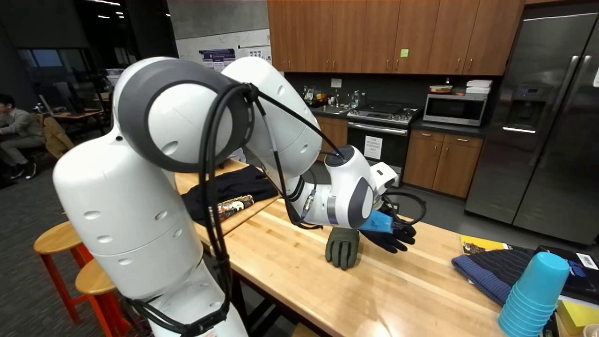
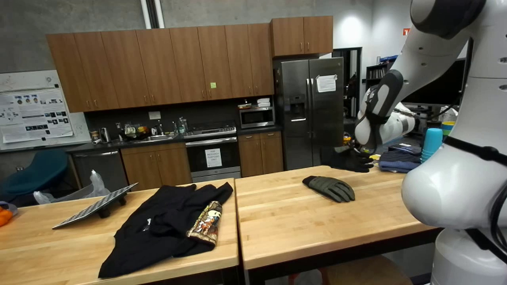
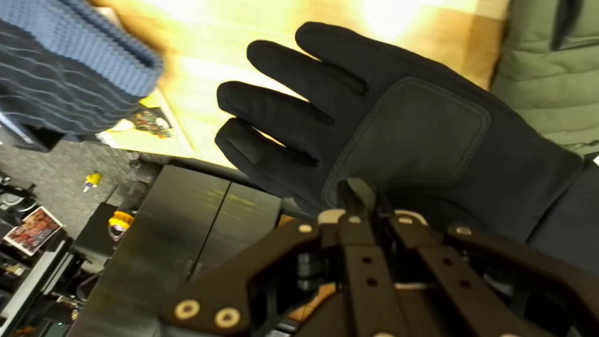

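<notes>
At the gripper [image 3: 367, 194]: black glove [image 3: 412, 131], apparently pinched.

Brown cabinets [image 2: 170, 63] are lining a grey wall [image 2: 222, 12] in both exterior views, hanging above a stove [image 2: 227, 152] and a microwave [image 2: 256, 117]. A steel fridge [image 2: 324, 118] is standing near their end; past it, a patch of light [image 2: 351, 21] is brightening a white wall [image 2: 384, 31]. A whiteboard [image 2: 23, 81] is hanging beside the cabinets, above a teal chair [image 2: 37, 168]. Two wooden tables [image 2: 285, 221] are standing side by side. In an exterior view, red-legged stools [image 1: 58, 238] are standing on a dark floor [image 1: 23, 210].
</notes>
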Tool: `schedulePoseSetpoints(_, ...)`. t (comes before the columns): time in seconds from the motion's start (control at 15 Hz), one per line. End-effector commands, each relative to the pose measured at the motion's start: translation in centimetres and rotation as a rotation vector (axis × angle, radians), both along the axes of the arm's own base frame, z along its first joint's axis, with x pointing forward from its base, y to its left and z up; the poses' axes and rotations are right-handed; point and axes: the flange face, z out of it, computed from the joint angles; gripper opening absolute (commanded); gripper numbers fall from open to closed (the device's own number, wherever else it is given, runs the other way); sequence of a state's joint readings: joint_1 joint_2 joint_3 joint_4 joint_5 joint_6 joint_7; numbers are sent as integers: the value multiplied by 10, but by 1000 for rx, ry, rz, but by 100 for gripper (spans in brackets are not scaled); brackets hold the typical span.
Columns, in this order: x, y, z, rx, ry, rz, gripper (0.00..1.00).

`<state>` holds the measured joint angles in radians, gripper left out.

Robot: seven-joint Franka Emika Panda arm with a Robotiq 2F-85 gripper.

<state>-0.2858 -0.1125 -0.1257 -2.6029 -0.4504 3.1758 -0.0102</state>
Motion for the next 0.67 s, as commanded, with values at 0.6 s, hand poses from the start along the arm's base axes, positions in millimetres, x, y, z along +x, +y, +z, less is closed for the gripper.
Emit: schedulePoseSetpoints(0.6, -38, 3, 51, 105, -95, 91, 2)
